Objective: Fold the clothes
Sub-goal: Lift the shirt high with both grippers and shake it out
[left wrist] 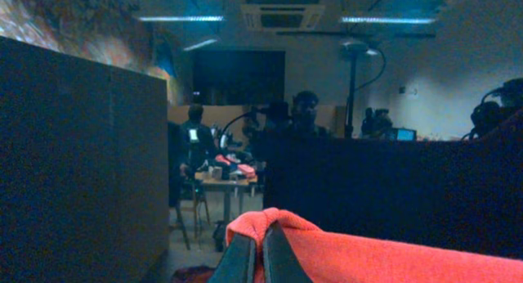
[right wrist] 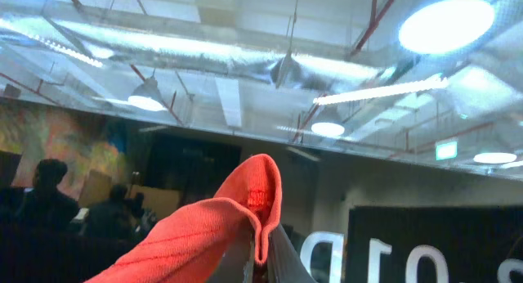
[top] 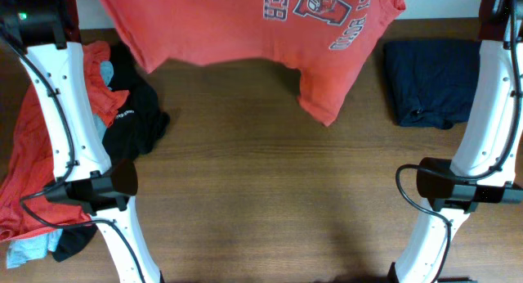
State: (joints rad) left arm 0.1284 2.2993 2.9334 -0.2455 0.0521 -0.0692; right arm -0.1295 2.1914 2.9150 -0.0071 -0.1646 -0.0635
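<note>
Left gripper (left wrist: 261, 244): jaws clenched on a bunched fold of the large orange-red cotton T-shirt (left wrist: 376, 254). The cloth humps over the fingertips and runs off to the right.

Right gripper (right wrist: 260, 254): also clamped on the same shirt. A peaked ridge of hem stands above the fingers, with the ceiling lights behind it, so this wrist is tipped upward.

Overhead view: the orange-red cotton T-shirt (top: 245, 25) hangs in the air between the two grips, over the far side of the brown wooden table (top: 270, 185). Its dark lettering faces the camera. The lower edge is uneven, and one corner or sleeve droops lowest at centre-right. I cannot tell whether that corner touches the wood.

Step, as I judge it: lift-and-spread, before any fold. No crease has been made yet.

Next move calls for bringing both grips down and forward together with the span held taut, so the shirt lands flat. The drooping corner is likely to land first and may tuck under.

Room:
- The middle of the table is bare wood.
- At the left lies a heap of unfolded clothes (top: 29, 181), orange-red, with pale grey-blue showing.
- A black garment (top: 135, 111) spills from the heap toward the centre, near the landing zone.
- At the right lies a dark navy folded piece (top: 425, 83), just beside the shirt's hanging edge.
</note>
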